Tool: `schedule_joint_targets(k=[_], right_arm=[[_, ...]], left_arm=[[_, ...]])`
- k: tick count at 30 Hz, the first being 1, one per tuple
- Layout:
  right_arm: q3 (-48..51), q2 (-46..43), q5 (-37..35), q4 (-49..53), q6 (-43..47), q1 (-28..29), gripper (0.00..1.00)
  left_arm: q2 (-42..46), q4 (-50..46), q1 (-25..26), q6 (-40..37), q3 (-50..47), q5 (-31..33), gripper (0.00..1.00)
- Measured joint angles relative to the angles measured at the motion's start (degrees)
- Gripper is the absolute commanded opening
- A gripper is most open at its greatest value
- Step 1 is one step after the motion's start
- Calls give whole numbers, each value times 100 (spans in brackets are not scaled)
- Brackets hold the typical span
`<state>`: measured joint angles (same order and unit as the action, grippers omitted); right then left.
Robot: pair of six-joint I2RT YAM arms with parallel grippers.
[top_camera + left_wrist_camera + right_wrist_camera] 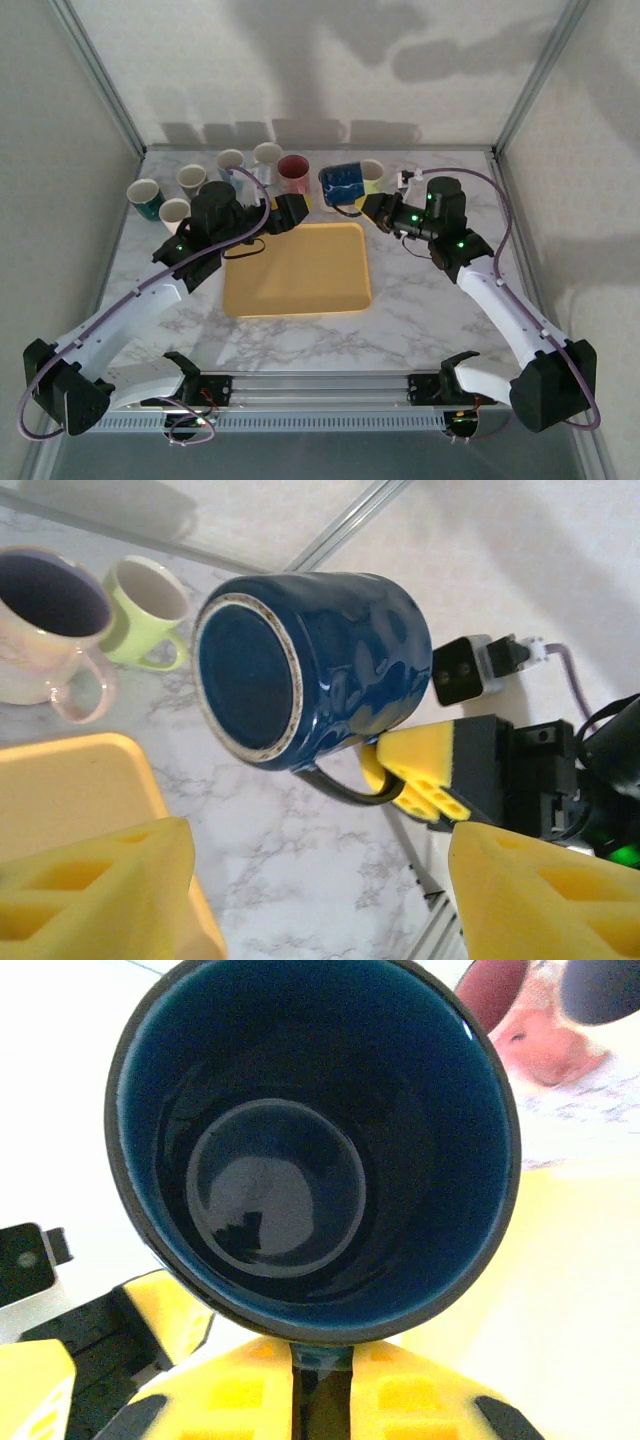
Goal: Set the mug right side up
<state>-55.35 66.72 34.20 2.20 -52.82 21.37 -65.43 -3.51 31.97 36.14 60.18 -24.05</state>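
One flat yellow plastic tray (300, 280). One glossy dark blue ceramic mug (310, 670) is held on its side in the air just beyond the tray's far edge. Its base faces my left gripper (293, 209), fingers spread wide, holding nothing. My right gripper (322, 1375) is clamped on its handle (340, 790). Several other mugs (231, 162) stand upright behind.

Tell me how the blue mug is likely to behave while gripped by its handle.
The blue mug looks rigid, probably glazed ceramic: its shiny surface suggests it could slip. Held on its side by the handle alone in the right gripper, it may pivot in the grip. Set down like this, its round body would likely roll.
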Motion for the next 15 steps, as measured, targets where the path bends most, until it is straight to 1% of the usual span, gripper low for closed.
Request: schedule_joint_targets(k=[8,15], right_arm=[[-527,44,-452,1244,1327,-468,0],[-981,339,-1176,2002,2743,-501,0]], left_arm=[[-109,-612,-20,-420,122,352,66],[-372,-1038,-20,-645,122,616,66]])
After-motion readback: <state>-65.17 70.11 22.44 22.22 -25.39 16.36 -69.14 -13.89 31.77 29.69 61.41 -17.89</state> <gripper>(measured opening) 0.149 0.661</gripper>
